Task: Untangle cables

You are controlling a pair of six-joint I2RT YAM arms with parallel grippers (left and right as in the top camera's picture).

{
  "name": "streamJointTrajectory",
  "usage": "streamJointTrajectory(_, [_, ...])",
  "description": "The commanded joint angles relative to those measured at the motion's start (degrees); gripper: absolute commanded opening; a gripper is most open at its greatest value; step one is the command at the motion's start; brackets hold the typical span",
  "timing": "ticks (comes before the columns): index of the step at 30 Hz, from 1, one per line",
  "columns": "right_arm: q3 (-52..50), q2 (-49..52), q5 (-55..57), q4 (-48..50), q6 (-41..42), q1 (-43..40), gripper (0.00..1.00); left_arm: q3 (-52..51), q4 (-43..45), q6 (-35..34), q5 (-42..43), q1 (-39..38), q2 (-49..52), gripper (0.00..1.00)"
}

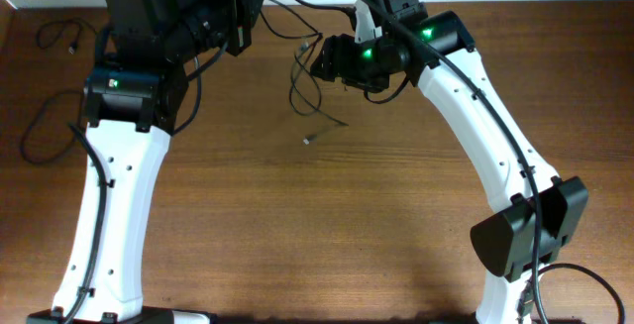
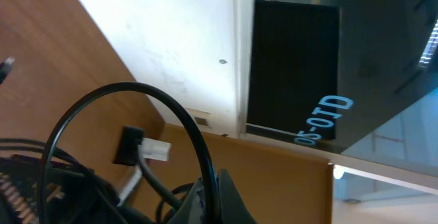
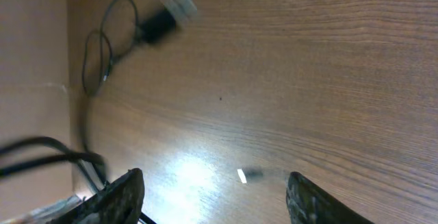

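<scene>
Your table (image 1: 396,215) is brown wood, and the left arm (image 1: 109,195) and right arm (image 1: 485,136) both reach toward 12 o'clock. The cables (image 1: 297,86) left to part hang in a thin black snarl between the two wrists at 12 o'clock. A loose loop (image 1: 40,131) lies well apart at 9 o'clock, and a short cord (image 1: 59,35) at 10.

The left gripper (image 1: 253,7) is clenched — a thin strand seems to run from its tip, though no view shows the pinch itself. The right gripper (image 3: 213,190) stands released, with nothing between its fingers.

Expect the cords to be light, limp and a little springy — pull one and the others will likely drag along. I'd take hold low on a single strand, just above the small plug end (image 1: 308,141) hanging in the air, not at the knot.
</scene>
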Motion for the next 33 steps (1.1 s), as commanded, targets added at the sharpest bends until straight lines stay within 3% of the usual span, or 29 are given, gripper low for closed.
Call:
streamJointTrajectory(1, [-0.2, 2.6, 1.3, 1.0, 2.6, 2.2, 0.62, 0.1, 2.0, -5.4, 0.3, 0.5, 0.0, 0.0])
streamJointTrajectory(3, [-0.2, 3.8, 1.7, 1.1, 2.6, 3.0, 0.57, 0.1, 2.2, -5.4, 0.2, 0.9, 0.0, 0.0])
streamJointTrajectory(10, [-0.1, 3.1, -4.0, 1.8, 2.5, 0.9, 0.55, 0.1, 1.0, -5.4, -1.8, 1.8, 0.0, 0.0])
streamJointTrajectory(15, [0.0, 0.2, -17.1, 1.5, -2.3, -6.6, 0.63, 0.1, -0.4, -5.4, -3.4, 3.1, 0.0, 0.0])
streamJointTrajectory(23, [0.0, 0.2, -20.9, 2.6, -3.1, -3.9, 0.7, 0.1, -0.4, -5.4, -3.5, 3.1, 0.0, 0.0])
streamJointTrajectory(25, [0.0, 0.2, -19.8, 4.6, -3.1, -2.1, 0.7, 0.1, -0.4, -5.4, -3.5, 3.1, 0.0, 0.0])
streamJointTrajectory(33, [-0.1, 1.4, 2.2, 4.4, -0.3, 4.2, 0.72, 0.1, -0.4, -7.2, -1.5, 3.1, 0.0, 0.0])
